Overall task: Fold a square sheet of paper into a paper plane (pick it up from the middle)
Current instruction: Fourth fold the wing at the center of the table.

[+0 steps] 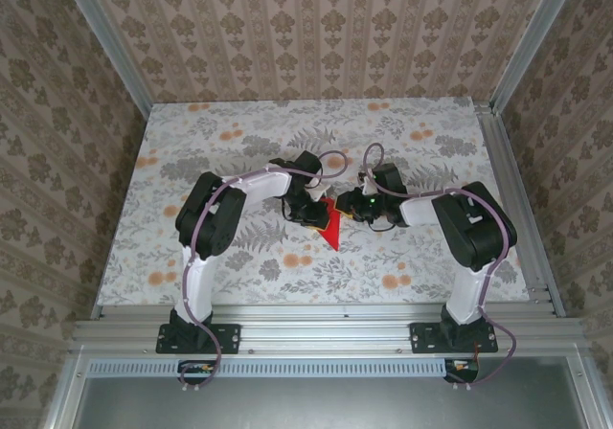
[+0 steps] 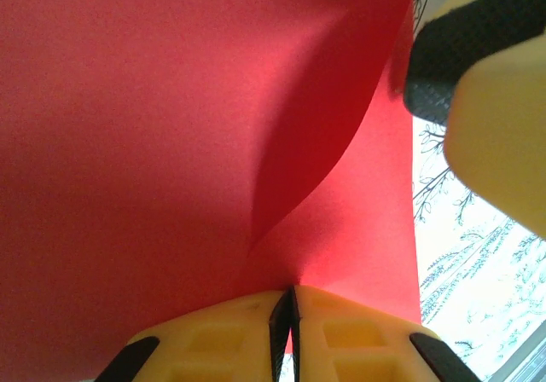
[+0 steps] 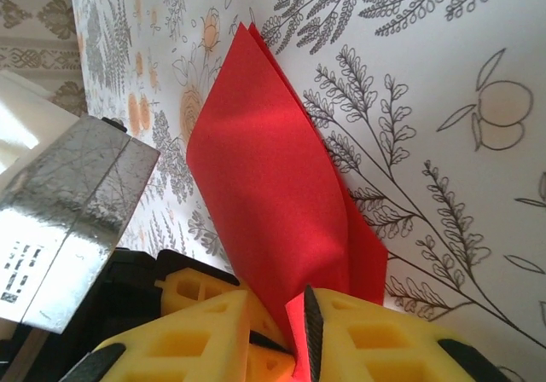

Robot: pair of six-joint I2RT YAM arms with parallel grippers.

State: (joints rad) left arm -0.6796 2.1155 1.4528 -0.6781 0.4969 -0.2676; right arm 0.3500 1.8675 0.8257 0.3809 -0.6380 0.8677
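Creased red paper at the middle of a flowered table, between two grippers, left gripper jaws pressed together on its edge, right gripper jaws close around a corner, grip unclear.

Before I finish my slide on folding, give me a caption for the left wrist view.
Close-up: left gripper pinching the red sheet of paper, one flap curling away.
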